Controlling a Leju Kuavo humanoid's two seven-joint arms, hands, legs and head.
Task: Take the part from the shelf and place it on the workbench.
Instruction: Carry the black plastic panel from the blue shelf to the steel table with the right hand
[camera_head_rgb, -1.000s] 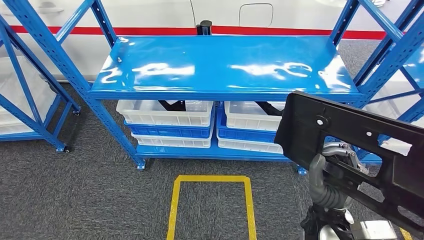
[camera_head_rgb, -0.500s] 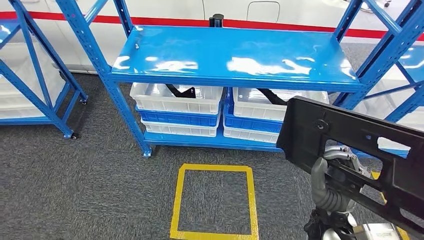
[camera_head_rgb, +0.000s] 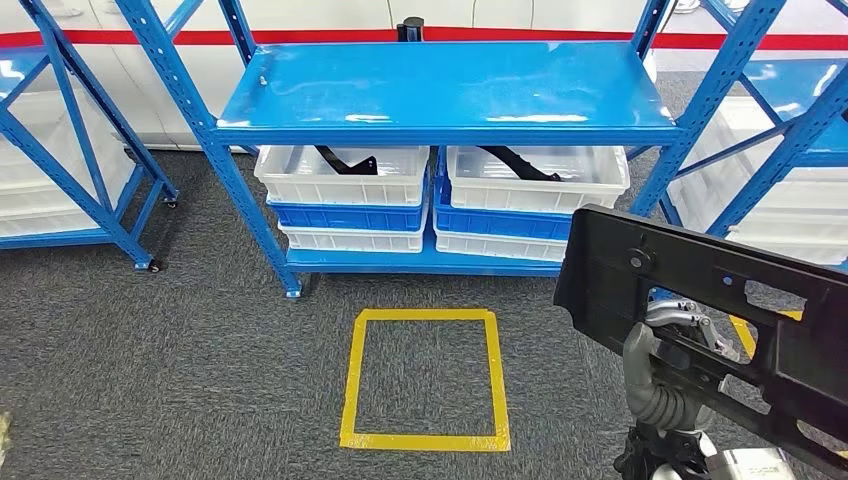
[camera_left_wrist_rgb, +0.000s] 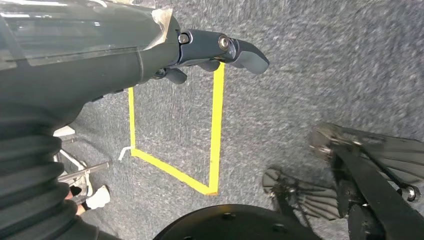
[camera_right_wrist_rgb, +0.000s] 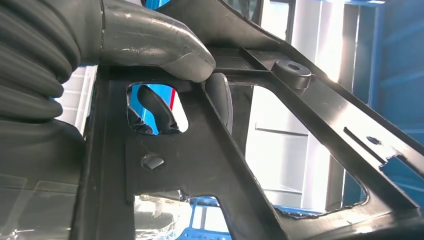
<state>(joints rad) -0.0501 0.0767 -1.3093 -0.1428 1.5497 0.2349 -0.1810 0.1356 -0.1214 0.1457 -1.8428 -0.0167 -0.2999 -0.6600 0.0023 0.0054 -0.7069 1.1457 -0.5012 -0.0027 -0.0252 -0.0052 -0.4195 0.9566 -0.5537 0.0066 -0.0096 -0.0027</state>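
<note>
Right hand (camera_head_rgb: 672, 350) grips the black part (camera_head_rgb: 700, 290) through its cutouts, thumb (camera_right_wrist_rgb: 155, 45) clamped over a rib, part held up in front of the body at right. Left hand (camera_left_wrist_rgb: 210, 52) hangs over the carpet, holds nothing, fingers look loosely curled. Blue shelf (camera_head_rgb: 440, 95) ahead with white bins (camera_head_rgb: 345, 180) below; yellow floor square (camera_head_rgb: 425, 375) between. Step: carrying, pick done. Next likely needs turning toward the workbench, grip kept firm.
</note>
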